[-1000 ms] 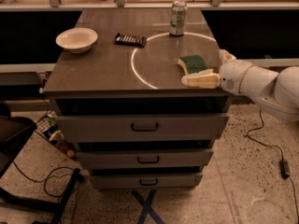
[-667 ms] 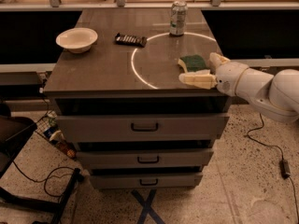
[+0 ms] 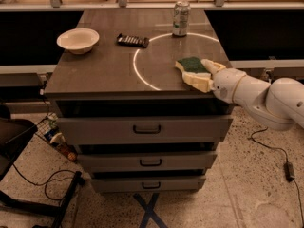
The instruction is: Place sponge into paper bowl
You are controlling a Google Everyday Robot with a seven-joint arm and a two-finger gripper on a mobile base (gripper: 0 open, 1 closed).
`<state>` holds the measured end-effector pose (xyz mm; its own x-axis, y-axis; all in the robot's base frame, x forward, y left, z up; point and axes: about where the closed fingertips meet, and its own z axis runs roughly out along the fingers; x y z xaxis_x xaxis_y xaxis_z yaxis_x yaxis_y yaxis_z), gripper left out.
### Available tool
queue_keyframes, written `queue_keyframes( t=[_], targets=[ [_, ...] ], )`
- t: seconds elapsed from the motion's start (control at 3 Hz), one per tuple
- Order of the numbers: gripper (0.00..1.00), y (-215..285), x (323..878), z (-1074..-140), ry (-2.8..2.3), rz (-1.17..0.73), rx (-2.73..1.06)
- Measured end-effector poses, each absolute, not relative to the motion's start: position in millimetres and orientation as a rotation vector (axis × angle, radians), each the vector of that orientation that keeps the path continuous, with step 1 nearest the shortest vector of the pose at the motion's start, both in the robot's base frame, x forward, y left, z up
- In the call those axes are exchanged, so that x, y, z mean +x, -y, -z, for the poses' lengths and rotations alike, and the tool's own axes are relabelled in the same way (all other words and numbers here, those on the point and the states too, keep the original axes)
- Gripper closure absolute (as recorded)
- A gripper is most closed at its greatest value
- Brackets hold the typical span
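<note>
Sponge [image 3: 192, 65]: dark green top, pale yellow foam below.

Gripper [image 3: 203, 74]: cream-white, at the right edge of the table against the sponge (its cream runs close to the foam's yellow).

Arm [image 3: 270, 99]: white, with a thin tan ring near the wrist.

Bowl [image 3: 65, 38]: plain cream-white, no print.

Can [image 3: 180, 19]: silver with greenish markings.

Candy bar [image 3: 133, 40]: dark, nearly black wrapper with faint pale print.

Table [image 3: 99, 72]: dull grey-brown top, marked with a thin white circle [image 3: 136, 69].

Drawers [image 3: 180, 127]: grey fronts, dark handles.

Floor [image 3: 237, 194]: pale speckled stone, crossed by black cables [image 3: 273, 148]; a blue cross shape [image 3: 149, 212] lies under the drawers.
</note>
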<state>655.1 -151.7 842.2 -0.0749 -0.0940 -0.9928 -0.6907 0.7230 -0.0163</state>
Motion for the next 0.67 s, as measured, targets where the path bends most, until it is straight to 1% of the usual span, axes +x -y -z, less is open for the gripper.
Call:
queue_keyframes(
  t=[0.33,0.67],
  targets=[
    [0.86,149.7,655.4,-842.9,-1.591,-0.557,-0.656],
    [1.00,147.2,655.6,-843.2,-1.590,-0.560,-0.659]
  ],
)
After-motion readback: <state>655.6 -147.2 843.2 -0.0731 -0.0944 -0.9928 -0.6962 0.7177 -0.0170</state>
